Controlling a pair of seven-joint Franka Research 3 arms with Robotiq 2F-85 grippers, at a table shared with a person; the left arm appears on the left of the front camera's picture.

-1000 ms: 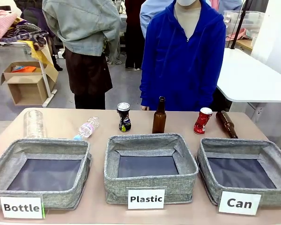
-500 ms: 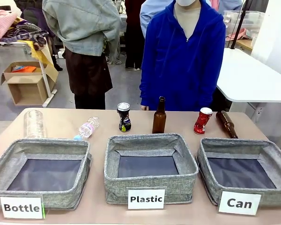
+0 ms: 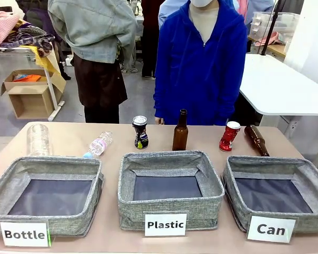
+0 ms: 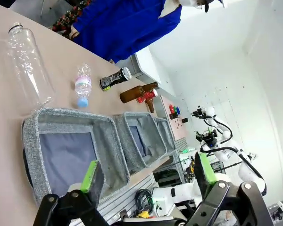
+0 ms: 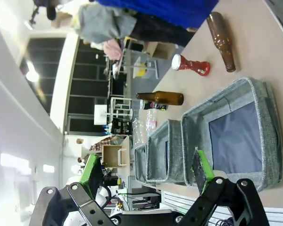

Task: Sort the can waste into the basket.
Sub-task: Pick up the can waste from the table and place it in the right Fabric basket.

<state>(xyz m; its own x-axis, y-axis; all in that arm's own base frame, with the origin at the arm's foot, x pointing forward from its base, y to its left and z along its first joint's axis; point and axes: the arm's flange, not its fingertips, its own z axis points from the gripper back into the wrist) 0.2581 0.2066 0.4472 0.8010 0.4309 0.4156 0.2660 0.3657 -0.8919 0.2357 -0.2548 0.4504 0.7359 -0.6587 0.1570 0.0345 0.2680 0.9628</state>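
Left hand: the left gripper (image 4: 147,168) is wide open and holds nothing.
Right hand: the right gripper (image 5: 146,165) is wide open too, with nothing in it.
Basket: the Can basket (image 5: 271,132) lies right in front of the right gripper, with nothing inside.
Red can: the red and white can (image 5: 191,65) leans a bit, just past the basket from the right gripper, near a lying brown bottle (image 5: 220,41).
Black can: the black can (image 3: 140,132) stands upright farther off, beside a standing brown bottle (image 3: 180,132).
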